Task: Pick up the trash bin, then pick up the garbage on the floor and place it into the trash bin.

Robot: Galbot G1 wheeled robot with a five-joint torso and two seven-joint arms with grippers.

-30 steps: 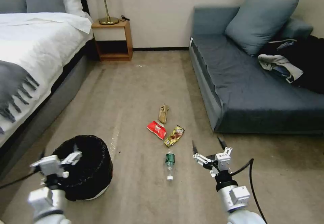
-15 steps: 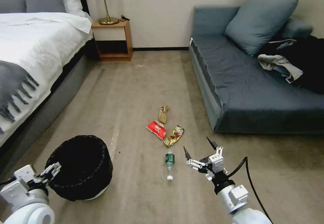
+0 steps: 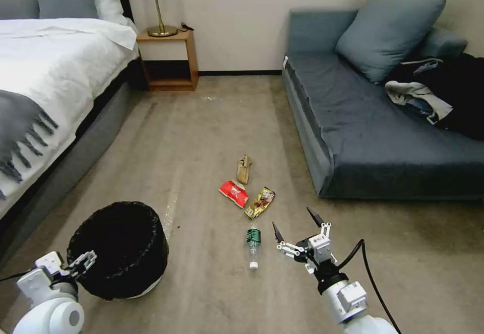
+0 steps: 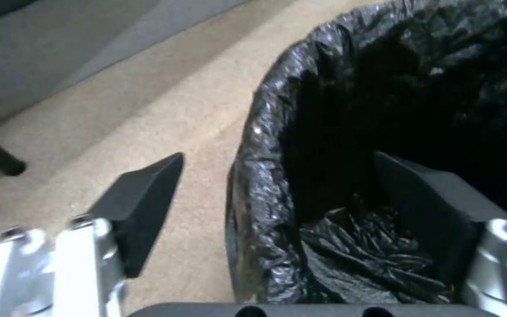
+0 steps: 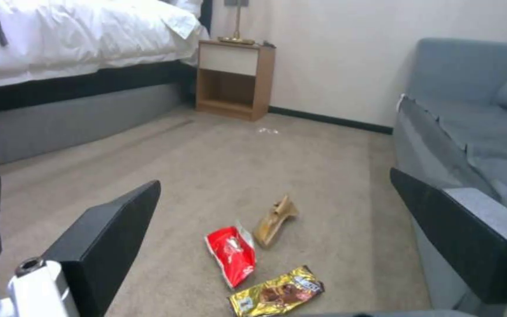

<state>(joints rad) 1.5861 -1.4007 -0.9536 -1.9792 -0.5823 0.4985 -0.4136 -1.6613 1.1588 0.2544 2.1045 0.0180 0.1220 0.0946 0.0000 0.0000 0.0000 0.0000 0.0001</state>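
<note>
In the head view, the trash bin [image 3: 118,248] is seen standing on the carpet [image 3: 201,122], with the left gripper [image 3: 83,262] at its near rim. The right gripper [image 3: 295,228] is held spread wide beside the bottle [image 3: 253,246].

In the left wrist view, the bin's bagged rim [image 4: 253,176] is straddled by open, unclamped fingers [image 4: 142,207].

In the right wrist view, the red wrapper [image 5: 231,253], gold-brown wrapper [image 5: 277,293] and tan wrapper [image 5: 276,220] are framed between empty fingers [image 5: 107,242].

Ahead on your left stands a bed [image 3: 55,67] with white linen and a grey fringed throw [image 3: 20,132]. Just beside its head, a wooden nightstand [image 3: 169,59] against the wall carries a brass lamp [image 3: 159,6]. On your right, a blue-grey sofa [image 3: 373,137] holds a matching cushion [image 3: 390,31] and a heap of clothes [image 3: 443,94]. Beige carpet [image 3: 201,122] covers the floor between them.
</note>
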